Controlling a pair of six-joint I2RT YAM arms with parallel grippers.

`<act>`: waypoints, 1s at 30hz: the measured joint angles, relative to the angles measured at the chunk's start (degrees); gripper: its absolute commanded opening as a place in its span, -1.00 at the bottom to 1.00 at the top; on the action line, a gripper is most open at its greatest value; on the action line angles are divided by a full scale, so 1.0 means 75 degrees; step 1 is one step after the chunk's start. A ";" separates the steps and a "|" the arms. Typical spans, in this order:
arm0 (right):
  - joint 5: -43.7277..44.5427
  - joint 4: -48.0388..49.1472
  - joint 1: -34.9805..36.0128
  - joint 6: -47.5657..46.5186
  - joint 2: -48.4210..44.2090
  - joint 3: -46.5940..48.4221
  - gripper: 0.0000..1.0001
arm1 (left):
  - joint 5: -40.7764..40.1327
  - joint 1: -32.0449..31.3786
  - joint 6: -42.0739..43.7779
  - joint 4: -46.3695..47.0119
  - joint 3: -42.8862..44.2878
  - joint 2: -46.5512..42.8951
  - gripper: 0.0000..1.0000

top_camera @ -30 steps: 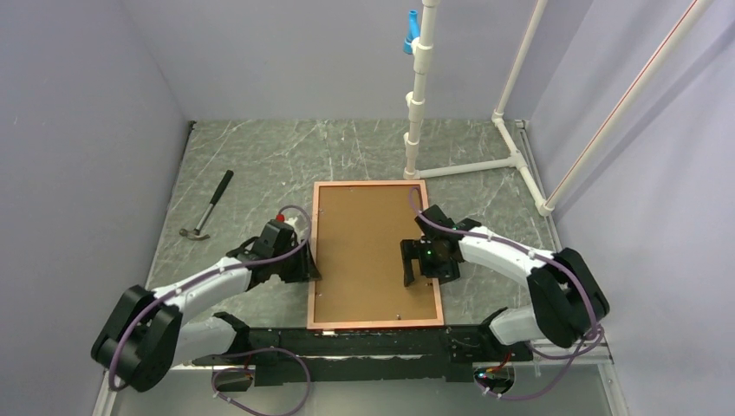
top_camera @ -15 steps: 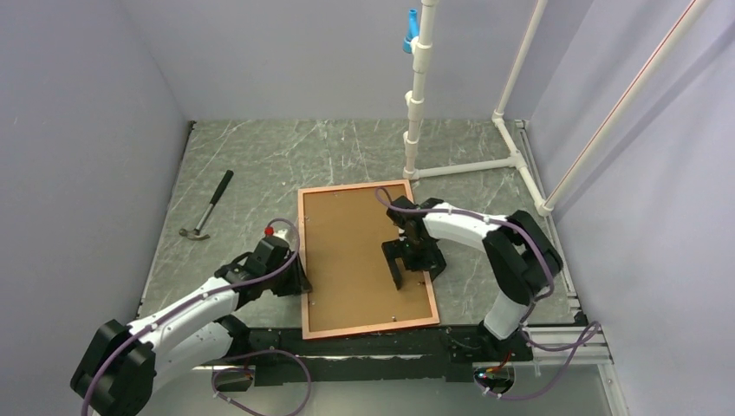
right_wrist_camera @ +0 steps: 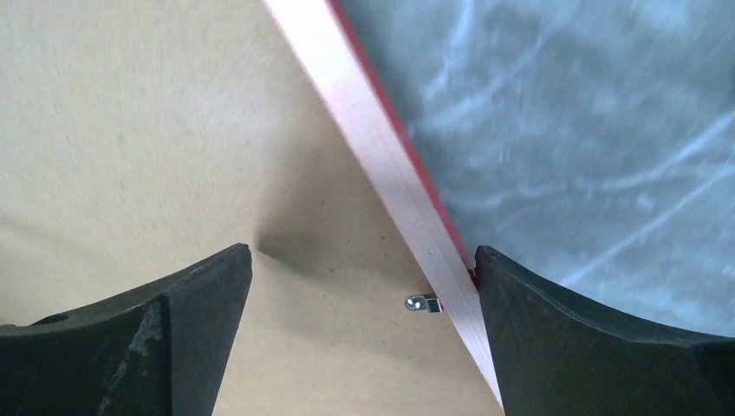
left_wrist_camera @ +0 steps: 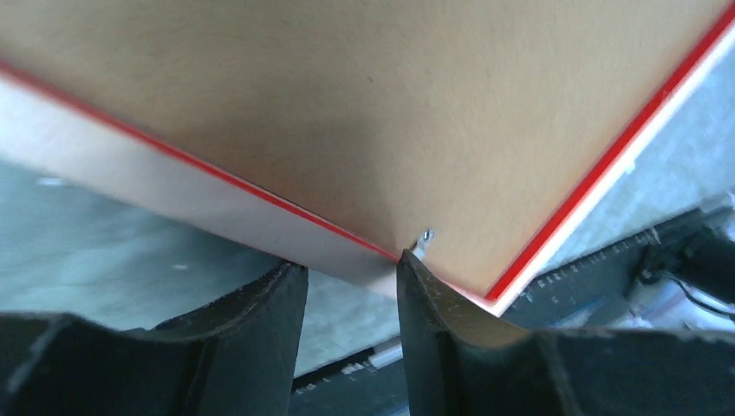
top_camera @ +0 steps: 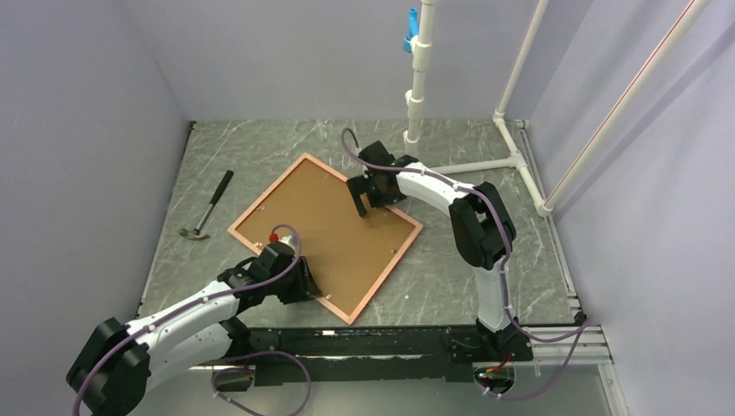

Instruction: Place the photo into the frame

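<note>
The frame [top_camera: 267, 192] lies face down and turned diagonally on the marble table, with the brown backing board [top_camera: 321, 230] filling it. The photo does not show in any view. My left gripper [top_camera: 303, 282] is at the frame's near-left rail. In the left wrist view its fingertips [left_wrist_camera: 351, 264] pinch the pink rail [left_wrist_camera: 173, 186] beside a small metal clip [left_wrist_camera: 425, 236]. My right gripper [top_camera: 368, 199] is at the far-right rail. In the right wrist view it [right_wrist_camera: 364, 260] is wide open, straddling the rail [right_wrist_camera: 381, 165]; one finger is over the board, the other against the red outer edge.
A hammer [top_camera: 208, 205] lies on the table left of the frame. A white PVC pipe stand [top_camera: 414, 104] rises behind the frame, with a blue piece [top_camera: 409, 33] near its top. Grey walls close in on three sides.
The frame has swung from square to diagonal. My right gripper moved far and left with its edge. My left gripper stayed at the same spot on the left rail.
</note>
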 measured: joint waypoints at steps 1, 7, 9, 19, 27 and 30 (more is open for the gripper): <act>0.0006 0.0201 0.0000 -0.0023 0.0108 0.0227 0.99 | 0.0233 -0.0079 -0.0128 0.0154 0.0000 0.0140 0.02; 0.0586 0.0635 0.0181 -0.0035 0.0163 0.0694 1.00 | 0.1384 -0.0414 -0.0673 0.1241 0.0087 0.1163 0.23; 0.0860 0.0580 0.0219 -0.0020 0.0099 0.0638 1.00 | 0.1582 -0.0487 -0.0764 0.1448 0.0189 0.1472 0.26; 0.0784 0.0213 0.0662 0.0198 -0.1029 -0.0443 0.99 | 0.1399 -0.0868 -0.0915 0.2713 0.0679 0.2541 0.41; 0.0600 0.0487 0.0562 0.0178 -0.2055 -0.1871 0.99 | 0.1288 -0.1003 -0.0979 0.2973 0.0667 0.2527 0.64; 0.0268 0.0697 0.0560 0.0181 -0.3156 -0.2731 0.99 | 0.1311 -0.1032 -0.0871 0.3191 0.0670 0.2582 0.72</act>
